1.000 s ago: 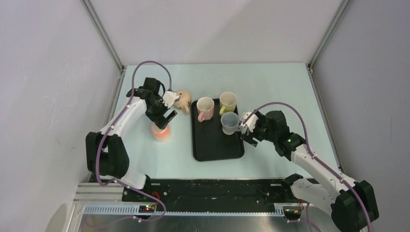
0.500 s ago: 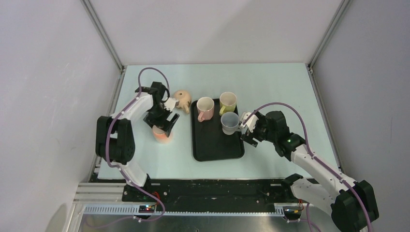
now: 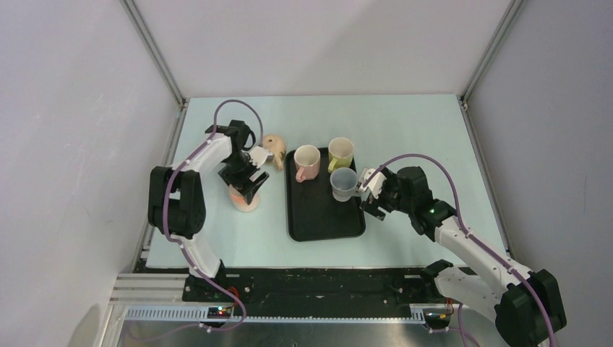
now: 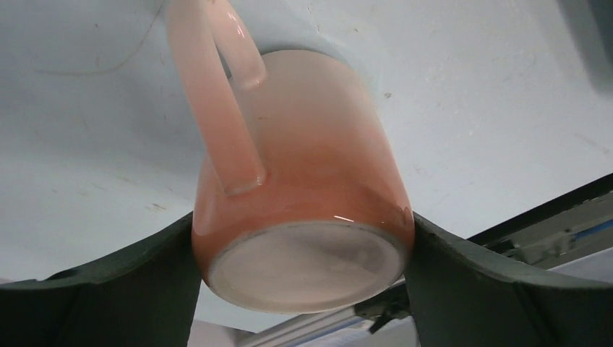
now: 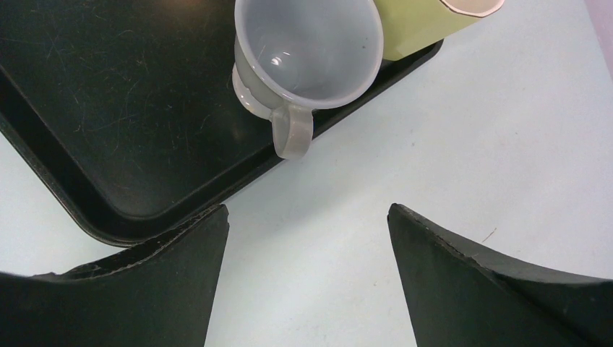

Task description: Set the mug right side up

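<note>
**Desk:** What is your left claw doing?

**Me:** My left claw [image 4: 303, 233] is closed to the width of the salmon-orange ceramic mug [image 4: 311, 159]. In the wrist view, one dark finger [image 4: 108, 289] presses each side of the body just below the base. The pale unglazed base faces the lens at the bottom centre of the frame. The handle runs toward the upper left, and the rim is down on the pale blue table [image 4: 470, 108]. So the mug is upside down.

**Desk:** What has just changed?

**Me:** A second ago the claw hung higher over the mug, with my elbow out toward the lower left of the overhead frame. Since then the arm has folded in and the claw has dropped onto the mug. The mug itself has barely shifted. It sits left of centre, just left of the flat black plastic tray [image 3: 318, 220]. I take that to mean the grip is made but the flip has not started. Lifting it and rolling it over are both still to do.

**Desk:** And the other side?

**Me:** My right claw [image 5: 307, 211] is spread wide and holds nothing. It is parked where it was, by the tray's right edge.

**Desk:** Count things for me.

**Me:**
- **Mugs:** four. The salmon one is on the table. Three stand upright on the tray: a pink mug [image 3: 306, 163], a yellow-green mug [image 3: 340, 153] and a translucent grey mug [image 5: 311, 50].
- **Trays:** one.
- **Other objects:** one tan rounded object [image 3: 273, 148] by the tray's upper-left corner. I can't make out what it is.
- **Arms:** two.
</note>
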### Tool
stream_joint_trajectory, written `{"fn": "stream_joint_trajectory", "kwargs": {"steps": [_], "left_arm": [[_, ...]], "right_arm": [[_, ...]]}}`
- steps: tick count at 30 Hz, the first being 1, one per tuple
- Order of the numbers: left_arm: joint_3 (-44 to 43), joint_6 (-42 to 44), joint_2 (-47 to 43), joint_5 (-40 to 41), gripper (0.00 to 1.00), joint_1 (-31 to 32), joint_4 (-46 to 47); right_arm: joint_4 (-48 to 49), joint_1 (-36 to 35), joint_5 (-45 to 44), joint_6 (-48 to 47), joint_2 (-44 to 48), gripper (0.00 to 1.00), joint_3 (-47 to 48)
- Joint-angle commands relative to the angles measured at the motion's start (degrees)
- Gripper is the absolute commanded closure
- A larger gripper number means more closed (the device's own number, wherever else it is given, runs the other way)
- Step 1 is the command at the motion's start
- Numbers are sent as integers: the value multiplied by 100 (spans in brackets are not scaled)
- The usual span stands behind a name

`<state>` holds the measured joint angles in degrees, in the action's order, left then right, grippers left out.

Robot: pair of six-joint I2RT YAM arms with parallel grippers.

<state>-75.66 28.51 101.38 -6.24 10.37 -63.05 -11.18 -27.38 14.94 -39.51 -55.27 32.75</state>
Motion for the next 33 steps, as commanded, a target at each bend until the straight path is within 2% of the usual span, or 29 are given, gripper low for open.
{"fn": "stream_joint_trajectory", "kwargs": {"steps": [1, 7, 11, 16, 20, 27, 33], "left_arm": [[-284, 1461, 99, 91, 27, 36, -100], [-20, 2708, 85, 251, 27, 136, -125], [19, 3192, -88, 199, 21, 276, -131], [246, 3670, -36, 957, 8, 654, -107], [171, 3652, 86, 1199, 1, 850, -83], [-22, 3516, -81, 1257, 0, 922, -21], [200, 3223, -467, 1197, 0, 927, -30]], "right_arm": [[228, -10, 35, 4, 38, 14, 12], [233, -8, 10, 4, -22, 14, 11], [226, -10, 5, -11, -64, 14, 12], [222, -29, -23, -32, -107, 14, 12], [217, -14, -28, -26, -81, 14, 12], [210, 17, 5, -33, -64, 14, 12], [207, 22, 16, -31, -21, 14, 12]]}}
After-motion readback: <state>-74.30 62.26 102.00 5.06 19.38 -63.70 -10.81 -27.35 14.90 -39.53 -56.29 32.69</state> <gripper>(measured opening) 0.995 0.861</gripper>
